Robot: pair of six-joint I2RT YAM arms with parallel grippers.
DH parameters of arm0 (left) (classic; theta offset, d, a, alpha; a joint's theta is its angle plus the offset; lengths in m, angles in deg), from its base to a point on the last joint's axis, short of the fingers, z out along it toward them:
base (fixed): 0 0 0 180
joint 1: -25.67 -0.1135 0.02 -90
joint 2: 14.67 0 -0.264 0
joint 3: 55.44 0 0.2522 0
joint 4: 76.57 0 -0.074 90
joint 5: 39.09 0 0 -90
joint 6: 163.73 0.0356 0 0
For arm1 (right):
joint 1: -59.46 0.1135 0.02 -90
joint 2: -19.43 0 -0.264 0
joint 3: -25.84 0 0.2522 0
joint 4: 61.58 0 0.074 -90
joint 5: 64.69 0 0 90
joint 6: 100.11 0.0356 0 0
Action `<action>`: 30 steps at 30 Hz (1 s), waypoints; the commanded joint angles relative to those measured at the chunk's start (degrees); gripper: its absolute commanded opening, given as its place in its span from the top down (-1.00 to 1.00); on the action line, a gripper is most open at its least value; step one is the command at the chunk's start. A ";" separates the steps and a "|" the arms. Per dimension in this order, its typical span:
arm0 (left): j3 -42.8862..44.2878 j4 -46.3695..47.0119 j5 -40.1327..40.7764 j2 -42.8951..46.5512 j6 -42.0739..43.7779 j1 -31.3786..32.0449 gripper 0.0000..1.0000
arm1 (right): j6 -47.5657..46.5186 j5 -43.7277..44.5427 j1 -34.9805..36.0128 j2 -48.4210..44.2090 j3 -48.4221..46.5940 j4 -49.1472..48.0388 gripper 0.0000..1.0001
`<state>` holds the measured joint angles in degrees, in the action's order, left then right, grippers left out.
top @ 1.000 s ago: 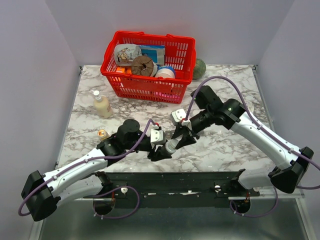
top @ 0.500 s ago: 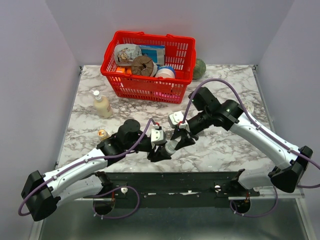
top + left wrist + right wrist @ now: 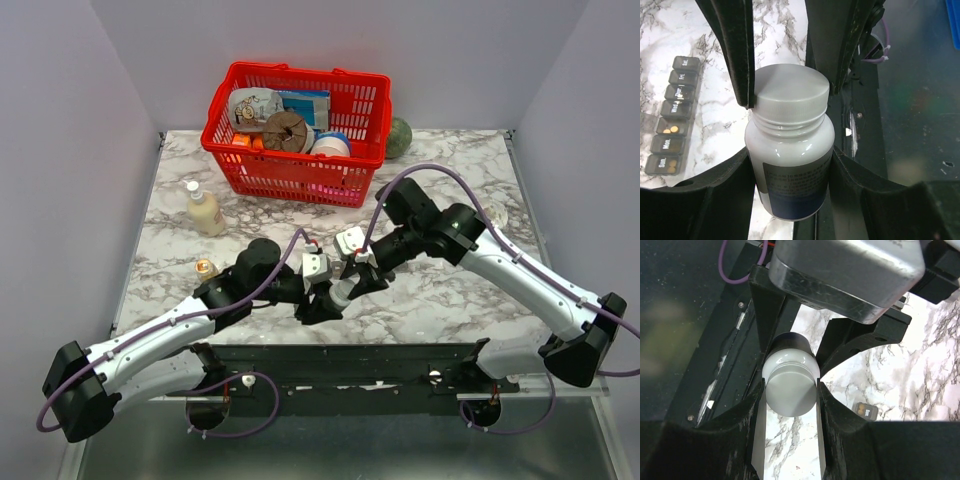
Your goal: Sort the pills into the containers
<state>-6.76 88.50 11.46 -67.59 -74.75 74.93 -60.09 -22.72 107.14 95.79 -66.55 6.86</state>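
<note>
Now my left hand [image 3: 790, 175] clamps white plastic pill bottle [image 3: 790, 150]; right hand [image 3: 790, 400] pinches its pale cap [image 3: 790, 87]. On marble surface [image 3: 775, 30], far side: dark grey compartment strip [image 3: 672, 117]. Jerked cap could spill contents off near edge.

R wrist view. Right gripper [image 3: 790, 388] clamped on pale grey cap [image 3: 790, 400] of bottle [image 3: 790, 342]. Its 2 black fingers [image 3: 747, 435] press cap from either side, cap top facing cam. Bottle body beyond cap looks dark, mostly hidden. Left gripper [image 3: 794, 356] comes in from top, its 2 black fingers flanking bottle body, touching both sides. Silvery metal housing [image 3: 850, 270] sits on that gripper, fills top of frame. Purple cable [image 3: 726, 262] loops top L. Underneath: white marble table [image 3: 920, 365] w/ grey veins on R, dark frame [image 3: 695, 340] on L. 1 dark compartment of containers [image 3: 867, 412] peeks out just past R finger; lettering too small to read.
</note>
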 commanded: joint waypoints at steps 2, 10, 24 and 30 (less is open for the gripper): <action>0.94 10.04 -0.28 2.56 -5.22 0.23 1.00 | 1.20 2.77 0.92 -0.42 2.43 -1.94 0.48; 0.41 8.47 2.17 5.20 2.23 0.23 1.00 | 2.51 -3.64 0.92 2.39 1.29 1.04 0.47; 0.86 6.18 5.60 6.69 7.78 0.23 1.00 | 7.26 -3.66 0.92 3.45 1.46 -1.41 0.47; -0.19 11.61 9.38 8.45 1.30 0.23 1.00 | 13.67 0.12 1.01 1.61 5.15 -9.14 0.48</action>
<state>-8.03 85.57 16.60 -62.35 -69.77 75.03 -52.11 -25.41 107.33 97.14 -65.08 0.74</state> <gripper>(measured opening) 0.600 0.430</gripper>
